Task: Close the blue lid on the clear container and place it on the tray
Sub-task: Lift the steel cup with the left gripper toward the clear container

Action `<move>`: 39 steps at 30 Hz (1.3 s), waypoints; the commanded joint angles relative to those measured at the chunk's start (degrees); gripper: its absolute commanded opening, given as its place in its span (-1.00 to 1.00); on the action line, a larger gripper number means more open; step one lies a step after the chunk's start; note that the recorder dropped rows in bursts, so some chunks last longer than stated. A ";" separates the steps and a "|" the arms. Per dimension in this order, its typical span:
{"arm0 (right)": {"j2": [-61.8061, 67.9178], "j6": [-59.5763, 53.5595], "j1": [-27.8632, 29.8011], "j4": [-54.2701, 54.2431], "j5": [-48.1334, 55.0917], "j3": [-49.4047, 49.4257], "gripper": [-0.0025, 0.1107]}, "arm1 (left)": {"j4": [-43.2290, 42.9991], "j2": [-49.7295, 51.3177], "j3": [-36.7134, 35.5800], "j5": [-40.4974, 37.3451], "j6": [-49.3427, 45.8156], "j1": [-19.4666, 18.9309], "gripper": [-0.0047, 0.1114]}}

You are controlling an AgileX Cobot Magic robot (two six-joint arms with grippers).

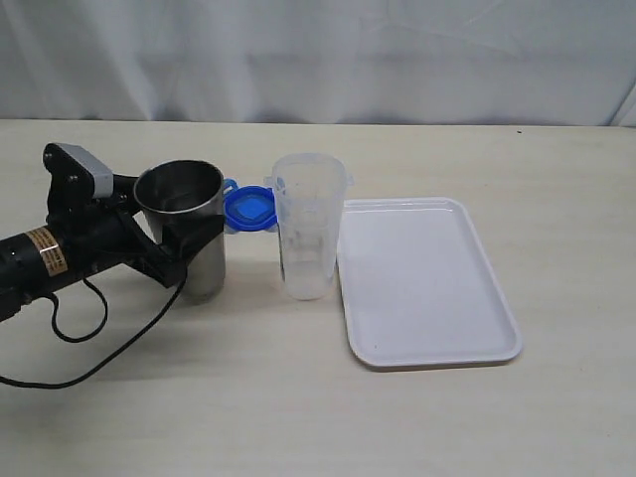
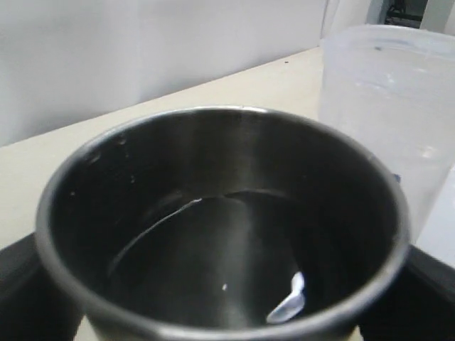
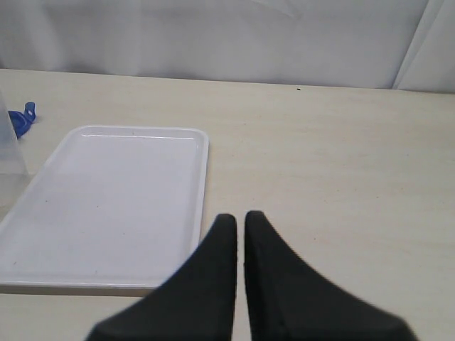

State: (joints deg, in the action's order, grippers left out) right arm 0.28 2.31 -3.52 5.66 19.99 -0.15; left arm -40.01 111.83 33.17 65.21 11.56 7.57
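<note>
The clear container [image 1: 310,238] stands upright and uncovered just left of the white tray [image 1: 427,288]. Behind it, between it and a steel cup [image 1: 184,224], the blue lid [image 1: 248,209] sits tilted. My left gripper [image 1: 189,250] is clasped around the steel cup, its black fingers [image 2: 21,284] showing on both sides of the cup's wall. The container [image 2: 387,106] rises right beside the cup. My right gripper [image 3: 240,217] hovers shut and empty near the tray [image 3: 121,199], and it is out of the exterior view. A bit of the lid [image 3: 23,117] shows there.
The left arm's black cable [image 1: 79,338] loops over the table at the front left. A pale curtain [image 1: 318,60] closes off the back. Bare tabletop [image 1: 298,417] runs along the front and to the right of the tray.
</note>
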 commanded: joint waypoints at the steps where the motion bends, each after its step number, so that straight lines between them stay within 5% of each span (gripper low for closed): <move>1: -0.28 0.11 0.00 -0.37 -0.19 0.15 -0.88 | 4.30 -3.19 0.30 4.76 -1.18 0.21 -0.92; 15: -0.28 0.11 0.00 -0.37 -0.19 0.15 -0.88 | 4.68 -4.26 9.79 -0.97 5.36 0.21 -0.92; 26: -0.28 0.11 0.00 -0.37 -0.19 0.15 -0.88 | -0.13 -4.26 21.22 -15.99 14.52 2.21 -0.92; 39: -0.28 0.11 0.00 -0.37 -0.19 0.15 -0.88 | -0.87 -4.26 27.21 -17.20 16.64 6.72 -0.92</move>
State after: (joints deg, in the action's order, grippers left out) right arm 0.28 2.31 -3.52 5.66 19.99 -0.15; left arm -42.06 108.92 59.15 44.22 27.68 13.81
